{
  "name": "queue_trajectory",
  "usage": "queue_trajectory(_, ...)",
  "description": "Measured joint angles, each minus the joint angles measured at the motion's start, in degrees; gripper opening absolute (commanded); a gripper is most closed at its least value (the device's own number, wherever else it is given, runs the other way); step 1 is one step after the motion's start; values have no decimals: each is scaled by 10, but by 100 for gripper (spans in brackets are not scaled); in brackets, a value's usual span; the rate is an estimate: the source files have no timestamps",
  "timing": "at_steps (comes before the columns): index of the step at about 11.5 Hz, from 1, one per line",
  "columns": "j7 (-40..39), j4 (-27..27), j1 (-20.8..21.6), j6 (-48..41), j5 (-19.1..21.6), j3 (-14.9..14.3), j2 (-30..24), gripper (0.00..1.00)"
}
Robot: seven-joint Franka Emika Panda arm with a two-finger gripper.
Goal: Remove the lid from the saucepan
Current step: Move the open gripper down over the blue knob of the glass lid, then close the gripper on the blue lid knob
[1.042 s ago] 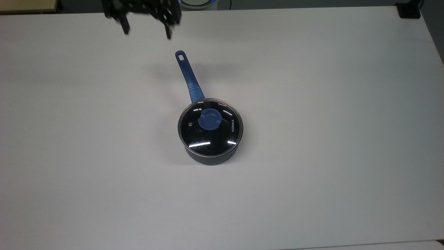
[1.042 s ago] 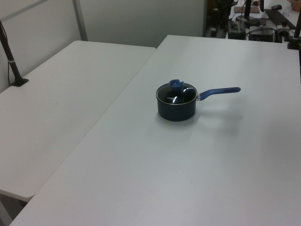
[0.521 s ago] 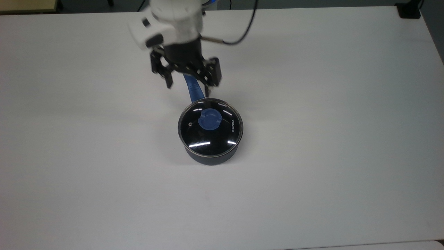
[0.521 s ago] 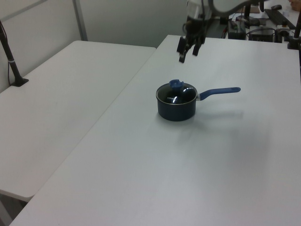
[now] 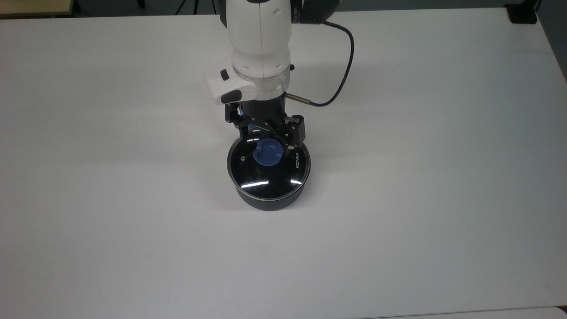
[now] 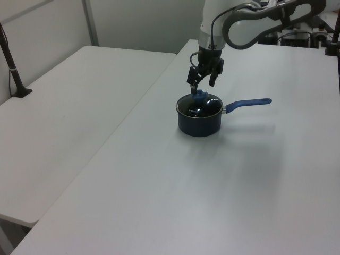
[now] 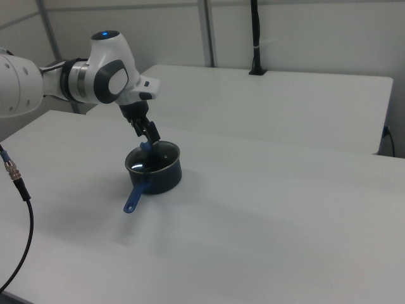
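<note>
The saucepan (image 5: 268, 204) stands mid-table with the glass lid (image 5: 266, 176) seated on it, blue knob (image 5: 268, 153) on top. My gripper (image 5: 267, 141) hangs open just above the knob, one finger (image 5: 243, 132) on the top view's left of it and one finger (image 5: 293, 142) on the right, nothing held. The arm covers most of the pan's handle in the top view. In the left view the gripper (image 6: 201, 85) sits just over the knob (image 6: 198, 97), and the blue handle (image 6: 247, 103) points right. In the right view the gripper (image 7: 149, 135) is above the saucepan (image 7: 158, 176).
White table (image 5: 421, 177) has open surface all around the pan. A black cable (image 5: 347, 66) loops off the arm's wrist. A second table (image 6: 64, 117) adjoins on the left view's left, with a black post (image 6: 11, 61) clamped to it. A loose cable (image 7: 16, 190) hangs at the right view's left.
The arm has swung in from the table's far edge and come down over the pan; the gripper now straddles the lid's knob. Pan and lid have not moved.
</note>
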Motion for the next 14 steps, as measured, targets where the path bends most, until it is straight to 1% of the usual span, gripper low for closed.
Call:
queue_trajectory(1, 12, 0, 2, 4, -1, 1, 5, 100)
queue_trajectory(3, 48, 0, 8, 25, -22, 2, 16, 100)
queue_trajectory(4, 72, 0, 12, 36, -38, 2, 24, 86)
queue_trajectory(5, 90, 0, 17, 45, -50, 2, 32, 68)
queue_trajectory(6, 96, 0, 20, 51, -54, 2, 37, 59)
queue_trajectory(7, 100, 1, 21, 52, -57, 3, 39, 54)
queue_trajectory(9, 101, 4, 20, 52, -58, 3, 39, 50)
queue_trajectory(12, 101, 11, 19, 52, -58, 3, 37, 50)
queue_trajectory(14, 82, 17, 15, 40, -58, 3, 18, 50)
